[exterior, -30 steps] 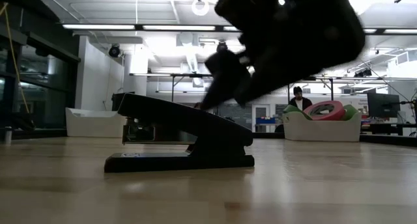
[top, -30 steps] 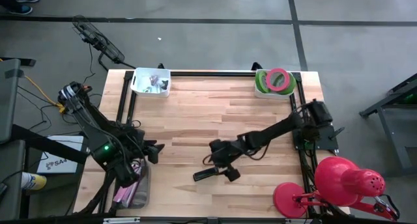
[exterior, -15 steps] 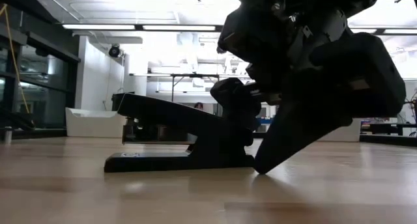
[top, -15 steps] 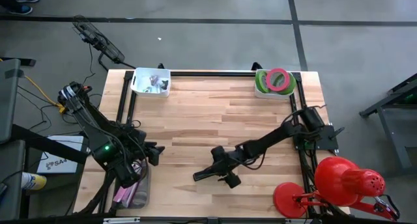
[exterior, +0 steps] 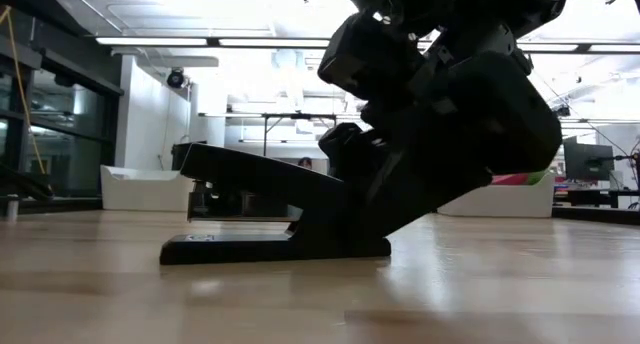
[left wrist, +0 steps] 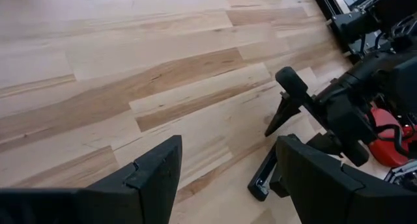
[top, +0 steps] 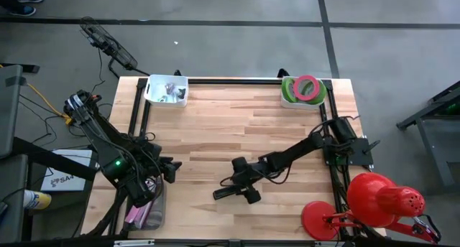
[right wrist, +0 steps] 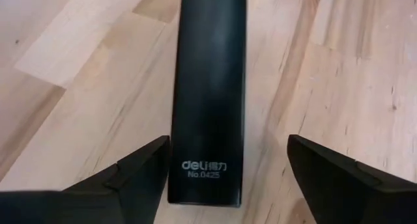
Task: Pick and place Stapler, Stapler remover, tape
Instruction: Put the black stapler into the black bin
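The black stapler (top: 228,192) lies flat on the near middle of the wooden table (top: 215,125), the right gripper (top: 244,184) straddling its rear end with fingers spread, while the left gripper (top: 169,169), also open, waits at the table's left edge.

open left jaws, wooden table (left wrist: 130,61), black stapler (left wrist: 262,175), right arm (left wrist: 352,100)

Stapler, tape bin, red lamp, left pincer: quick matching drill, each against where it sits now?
Things:
1. stapler
2. tape bin
3. red lamp
4. left pincer

Places:
A. table's far right corner
B. on the table's near right corner
C. between the open right pincer fingers, mid-table
D. open, at the table's left edge

Pairs: 1-C, 2-A, 3-B, 4-D
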`<state>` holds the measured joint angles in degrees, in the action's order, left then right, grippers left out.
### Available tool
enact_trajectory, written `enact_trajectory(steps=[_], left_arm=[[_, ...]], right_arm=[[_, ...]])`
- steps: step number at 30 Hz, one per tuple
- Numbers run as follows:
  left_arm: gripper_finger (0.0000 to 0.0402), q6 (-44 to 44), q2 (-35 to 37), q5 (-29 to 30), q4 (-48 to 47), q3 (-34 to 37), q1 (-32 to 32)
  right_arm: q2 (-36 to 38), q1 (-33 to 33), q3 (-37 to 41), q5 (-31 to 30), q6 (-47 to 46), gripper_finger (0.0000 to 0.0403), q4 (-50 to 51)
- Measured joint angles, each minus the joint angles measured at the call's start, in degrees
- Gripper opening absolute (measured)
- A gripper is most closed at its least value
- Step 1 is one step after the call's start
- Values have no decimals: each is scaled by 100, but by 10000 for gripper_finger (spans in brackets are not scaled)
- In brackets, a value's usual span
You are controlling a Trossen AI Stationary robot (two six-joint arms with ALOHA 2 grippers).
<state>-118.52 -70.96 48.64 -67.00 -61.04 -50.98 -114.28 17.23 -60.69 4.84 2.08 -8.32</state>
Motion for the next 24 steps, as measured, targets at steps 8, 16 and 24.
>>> enact_trajectory(steps=[8, 16, 24], left_arm=[[245, 91, 0, -2, 2, 4, 0], [245, 127, 0, -4, 2, 4, 0], [245, 127, 0, -1, 4, 4, 0]], right_arm=[[0, 0, 0, 2, -64, 233, 3], [9, -8, 0, 11, -55, 115, -10], [190, -177, 0, 21, -462, 115, 250]])
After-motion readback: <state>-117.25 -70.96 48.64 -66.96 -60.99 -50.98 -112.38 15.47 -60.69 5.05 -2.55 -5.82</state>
